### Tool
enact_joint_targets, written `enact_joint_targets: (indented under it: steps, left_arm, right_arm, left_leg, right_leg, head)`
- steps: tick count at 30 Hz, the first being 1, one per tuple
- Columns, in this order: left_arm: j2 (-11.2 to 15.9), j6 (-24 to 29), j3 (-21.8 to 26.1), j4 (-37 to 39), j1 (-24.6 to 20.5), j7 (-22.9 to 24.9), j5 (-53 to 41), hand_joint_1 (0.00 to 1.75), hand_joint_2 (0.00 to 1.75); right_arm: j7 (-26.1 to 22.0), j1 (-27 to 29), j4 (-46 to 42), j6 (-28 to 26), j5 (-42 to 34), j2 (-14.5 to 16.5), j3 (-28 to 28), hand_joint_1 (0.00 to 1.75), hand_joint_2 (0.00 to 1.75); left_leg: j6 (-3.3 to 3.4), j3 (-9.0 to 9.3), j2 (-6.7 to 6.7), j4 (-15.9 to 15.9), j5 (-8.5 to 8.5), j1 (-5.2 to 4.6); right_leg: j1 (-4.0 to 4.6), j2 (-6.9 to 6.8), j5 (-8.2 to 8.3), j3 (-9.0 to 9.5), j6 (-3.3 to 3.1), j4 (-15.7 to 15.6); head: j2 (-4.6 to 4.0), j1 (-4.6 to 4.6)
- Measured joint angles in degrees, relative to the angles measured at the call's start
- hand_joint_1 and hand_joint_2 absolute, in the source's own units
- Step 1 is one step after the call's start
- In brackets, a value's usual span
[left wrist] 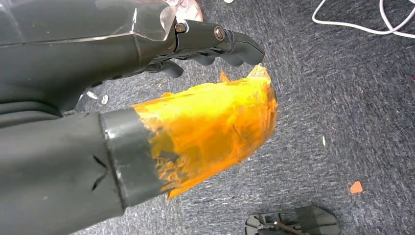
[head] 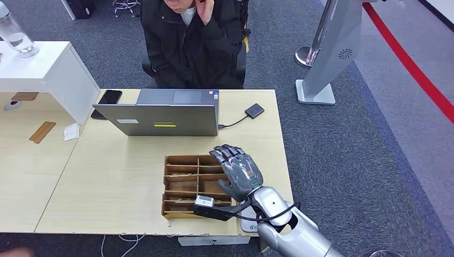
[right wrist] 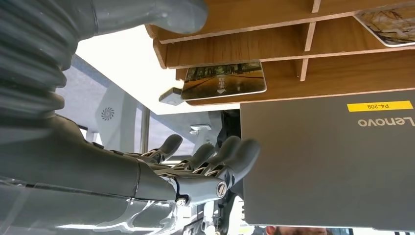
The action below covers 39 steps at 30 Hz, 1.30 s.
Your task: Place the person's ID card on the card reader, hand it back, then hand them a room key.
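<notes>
My right hand (head: 239, 171) hovers over the right side of a wooden divided tray (head: 182, 157) at the desk's front, fingers spread and holding nothing. In the right wrist view the same hand (right wrist: 195, 171) has straight, empty fingers near a room key card (right wrist: 223, 80) printed with a road picture, which lies in a tray slot. A second card (right wrist: 386, 24) lies in another slot. The black card reader (head: 255, 111) sits on the desk right of the laptop, cabled to it. A person (head: 193, 43) in a dark jacket sits behind the desk. My left hand (left wrist: 122, 44) hangs over the carpet, empty, its thumb (left wrist: 210, 122) coated orange.
A grey laptop (head: 160, 119) stands open with its back to me, between the tray and the person. A black phone (head: 107, 99) lies left of it. A white shelf unit (head: 53, 69) with a bottle (head: 16, 35) is at the left. A grey stand base (head: 316, 91) is on the floor to the right.
</notes>
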Motion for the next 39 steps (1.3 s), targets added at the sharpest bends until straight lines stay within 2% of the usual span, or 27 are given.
enact_joint_targets:
  steps: [17,30,39]
  left_arm:
    - [-0.02,0.00,0.00,0.00,0.00,0.00,-0.02,0.00,0.00]
    - [-0.02,0.00,0.00,0.00,0.00,0.00,-0.09,0.00,0.00]
    - [-0.02,-0.02,0.00,0.00,0.00,0.00,-0.18,0.00,0.00]
  right_arm:
    - [0.15,-0.15,0.67,0.57,-0.39,0.10,0.09,0.58,1.75]
    - [0.25,-0.32,1.07,0.69,-0.54,0.17,0.17,0.75,1.75]
    - [0.39,-0.38,1.40,0.74,-0.67,0.48,0.29,0.77,1.75]
  left_leg:
    - [0.00,0.00,0.00,0.00,0.00,0.00]
    - [0.00,0.00,0.00,0.00,0.00,0.00]
    - [0.00,0.00,0.00,0.00,0.00,0.00]
  right_leg:
    - [0.00,0.00,0.00,0.00,0.00,0.00]
    - [0.00,0.00,0.00,0.00,0.00,0.00]
    - [0.00,0.00,0.00,0.00,0.00,0.00]
  head:
    - [0.00,0.00]
    - [0.00,0.01]
    - [0.00,0.01]
